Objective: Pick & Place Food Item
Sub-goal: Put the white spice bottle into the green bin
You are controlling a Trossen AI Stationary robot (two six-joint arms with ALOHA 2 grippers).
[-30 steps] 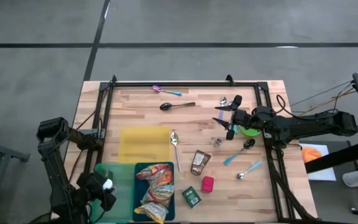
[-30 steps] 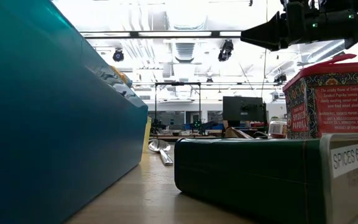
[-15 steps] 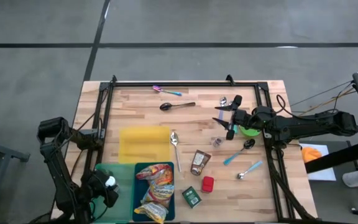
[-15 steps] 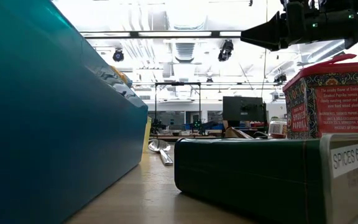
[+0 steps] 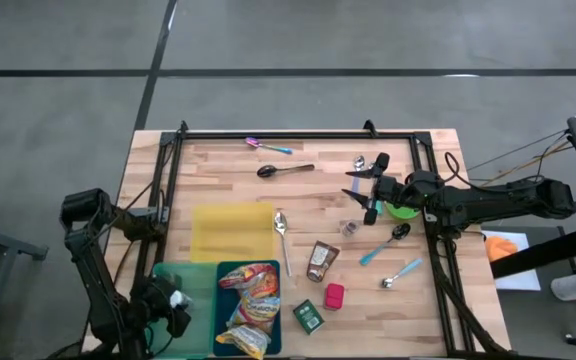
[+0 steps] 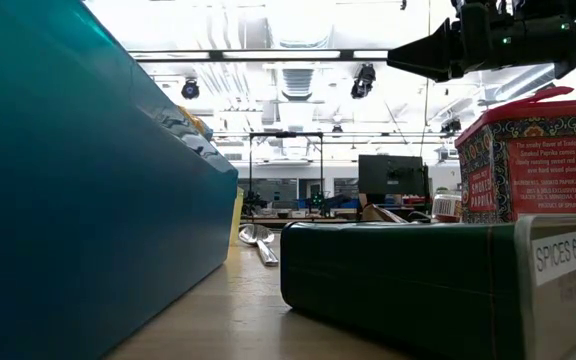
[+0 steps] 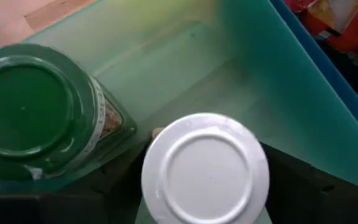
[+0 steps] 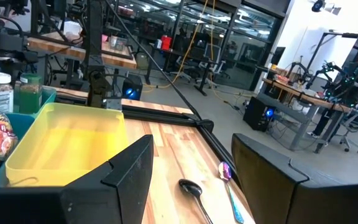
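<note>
In the left wrist view a jar with a white lid (image 7: 205, 168) stands upright on the floor of the green bin (image 7: 185, 68), beside a green-lidded jar (image 7: 33, 106). My left gripper (image 5: 168, 303) hangs over that bin at the table's near left, tipped steeply down, its open fingers on either side of the white-lidded jar (image 5: 176, 297). My right gripper (image 5: 356, 190) waits open and level above the table's right half, with nothing between its fingers (image 8: 129, 180). My left gripper comes down at the white-lidded jar from above, one finger (image 7: 114, 180) on each side of it. The lid hides the jar's sides, so I cannot tell whether the fingers touch it. The jar stands upright on the bin floor.
A blue bin (image 5: 249, 312) with snack bags sits next to the green bin, and a yellow bin (image 5: 231, 231) lies beyond them. A brown packet (image 5: 321, 260), a red tin (image 5: 334, 296), a green tin (image 5: 309, 317), several spoons and a green bowl (image 5: 402, 211) lie on the wood.
My left gripper has sunk a little farther into the green bin over the white-lidded jar.
</note>
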